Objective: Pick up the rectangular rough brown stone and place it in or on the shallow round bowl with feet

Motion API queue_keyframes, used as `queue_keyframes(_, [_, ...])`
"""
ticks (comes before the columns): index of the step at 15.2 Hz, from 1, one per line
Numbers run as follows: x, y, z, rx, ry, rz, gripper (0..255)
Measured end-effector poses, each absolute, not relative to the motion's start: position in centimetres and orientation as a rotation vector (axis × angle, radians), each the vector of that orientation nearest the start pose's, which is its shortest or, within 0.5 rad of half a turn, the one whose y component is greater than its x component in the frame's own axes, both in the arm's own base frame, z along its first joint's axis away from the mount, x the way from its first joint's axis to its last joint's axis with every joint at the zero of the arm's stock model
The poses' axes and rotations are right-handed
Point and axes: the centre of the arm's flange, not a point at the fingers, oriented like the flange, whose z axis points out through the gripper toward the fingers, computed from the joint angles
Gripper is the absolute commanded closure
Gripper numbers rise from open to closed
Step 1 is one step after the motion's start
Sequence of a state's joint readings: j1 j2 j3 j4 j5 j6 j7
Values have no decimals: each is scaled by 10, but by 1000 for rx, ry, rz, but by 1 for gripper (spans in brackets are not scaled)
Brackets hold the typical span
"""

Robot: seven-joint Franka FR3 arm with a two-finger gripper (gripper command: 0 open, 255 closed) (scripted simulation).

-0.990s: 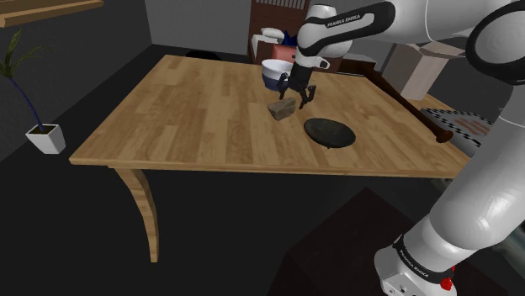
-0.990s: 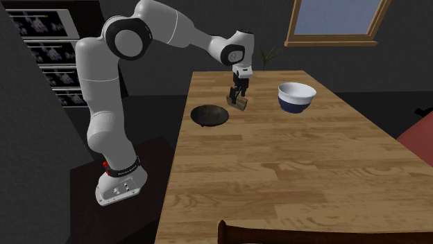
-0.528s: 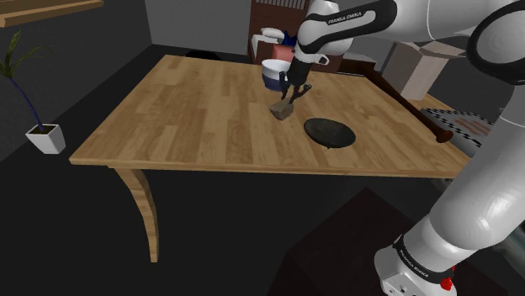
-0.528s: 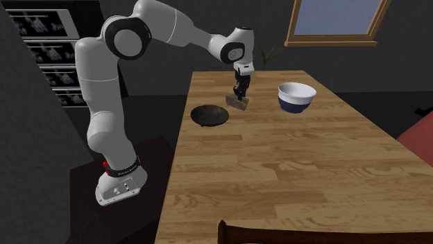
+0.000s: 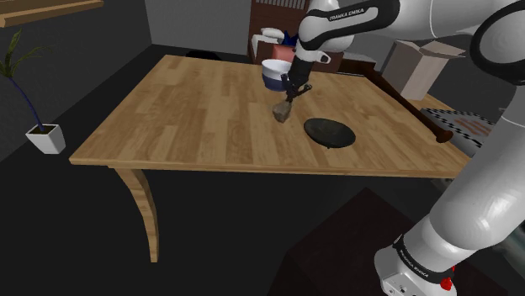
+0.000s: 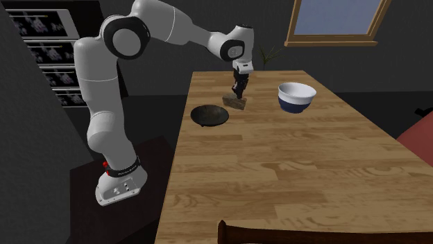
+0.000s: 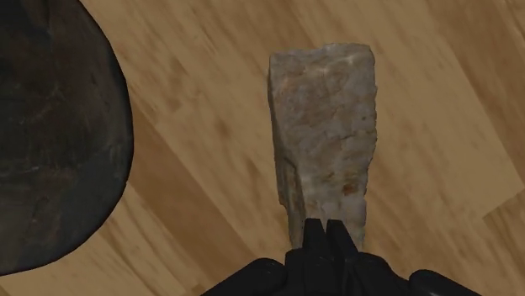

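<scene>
- In the shoulder view, we see the black end effector [image 5: 289, 94] pointing down over the light wooden worktop [image 5: 193, 118], closed above one end of the rectangular rough grey-brown stone [image 5: 283, 110]. The stone is below it, seen against the wood. We cannot tell whether its lower end touches the surface. The shallow round dark bowl [image 5: 328, 131] sits near the stone, towards this view's right. A white bowl with a dark blue outside [image 5: 273, 71] stands just beyond the arm's hand.
- In the second exterior view, the end effector [image 6: 239, 90] is just above the stone [image 6: 236, 103]. The dark bowl [image 6: 210, 115] lies close by on this view's left, apart from the stone. The white bowl [image 6: 296, 96] stands further off on the right, and all of these are over the worktop [image 6: 277, 166].
- In the wrist view, the end effector [image 7: 325, 240] has its two fingers drawn close together above the stone's [image 7: 324, 126] near end. The stone stretches away from them over the wood grain [image 7: 202, 101]. The dark bowl's [image 7: 50, 143] rounded rim curves past beside the stone, with a strip of wood between them.
</scene>
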State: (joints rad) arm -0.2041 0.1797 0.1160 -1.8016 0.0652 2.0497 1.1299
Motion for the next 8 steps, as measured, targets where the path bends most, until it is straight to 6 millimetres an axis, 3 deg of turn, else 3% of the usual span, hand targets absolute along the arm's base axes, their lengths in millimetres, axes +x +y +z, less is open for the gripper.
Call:
queue_keyframes(2, [614, -55, 453, -2471, 1785, -7, 255])
queue_keyframes(3, [614, -55, 454, -2471, 1784, -8, 0])
queue_keyframes(8, [611, -34, 448, -2340, 1810, -83, 0])
